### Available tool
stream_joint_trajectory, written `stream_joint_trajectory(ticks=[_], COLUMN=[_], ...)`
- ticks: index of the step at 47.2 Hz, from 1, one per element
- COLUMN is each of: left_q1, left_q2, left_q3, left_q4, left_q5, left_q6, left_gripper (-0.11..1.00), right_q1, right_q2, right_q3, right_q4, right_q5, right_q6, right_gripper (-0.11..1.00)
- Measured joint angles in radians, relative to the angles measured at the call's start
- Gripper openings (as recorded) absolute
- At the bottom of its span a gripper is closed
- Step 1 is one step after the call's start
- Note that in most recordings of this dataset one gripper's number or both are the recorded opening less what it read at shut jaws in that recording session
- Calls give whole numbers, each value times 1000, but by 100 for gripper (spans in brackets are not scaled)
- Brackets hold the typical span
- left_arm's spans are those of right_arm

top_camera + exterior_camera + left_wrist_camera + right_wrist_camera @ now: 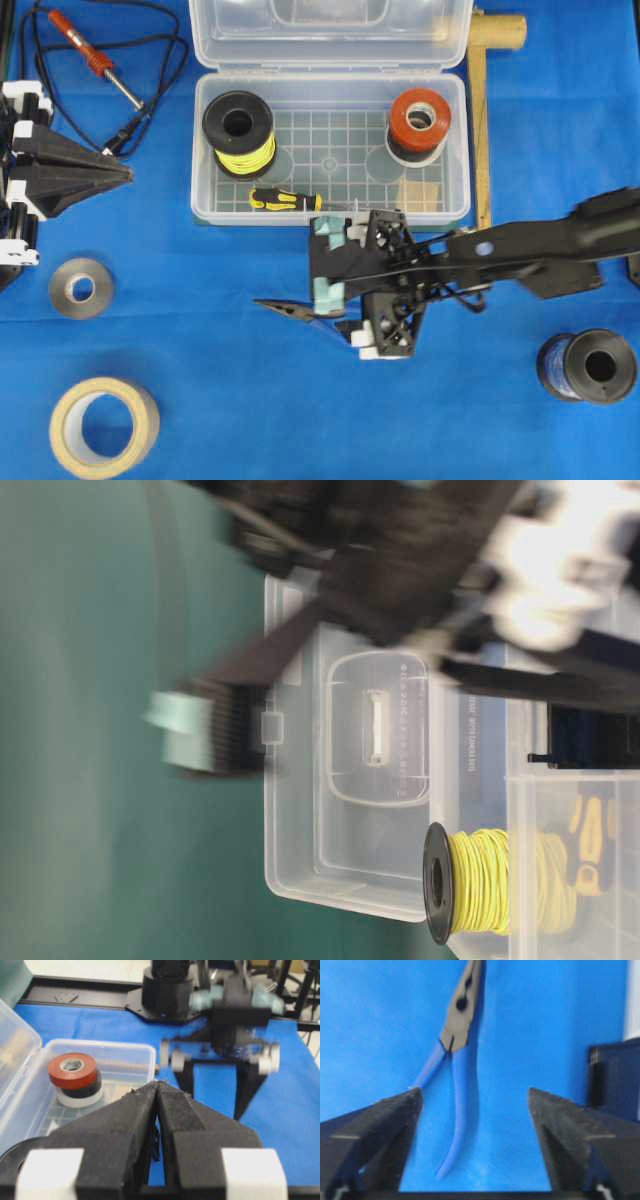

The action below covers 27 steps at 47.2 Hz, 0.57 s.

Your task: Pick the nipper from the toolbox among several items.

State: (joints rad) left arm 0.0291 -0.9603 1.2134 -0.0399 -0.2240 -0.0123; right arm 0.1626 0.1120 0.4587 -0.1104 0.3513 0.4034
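The nipper (457, 1050) lies flat on the blue worktop (200, 400), outside the toolbox (330, 205) and just in front of its front wall, toward the middle of the worktop. In the right wrist view its dark pointed jaws aim away from the camera and its curved blue handles run back toward it, so its long axis runs roughly along the reach of the right end effector (475, 1125), between the two spread fingers. That end effector is released: the fingers stand wide apart with blue cloth visible on both sides of the handles, and nothing is gripped. From overhead, only the nipper's tip and part of a handle (290, 312) show, poking out toward the left edge from under the right arm's wrist. The left end effector (120, 172) sits near the left edge, well apart from the nipper, its fingers pressed together on nothing. The right arm is plainly the nearer. With the nipper out on the worktop and let go, the pick looks essentially done; any regrasp would mean closing across the handles.
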Motion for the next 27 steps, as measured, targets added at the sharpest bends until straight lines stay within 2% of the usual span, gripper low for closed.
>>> stream_joint_trajectory(ticks=[15, 19, 27], left_q1=[0, 0, 0], left_q2=[-2, -2, -3], left_q3=[0, 0, 0], left_q4=[0, 0, 0], left_q5=[20, 26, 31], left_q6=[-14, -14, -14], left_gripper=[0, 0, 0], right_q1=[-5, -23, -71], right_q2=[-305, -391, -549], right_q3=[64, 109, 224], right_q4=[-173, -192, -196], right_q5=[123, 129, 92], right_q6=[11, 12, 15], right_gripper=[79, 79, 79])
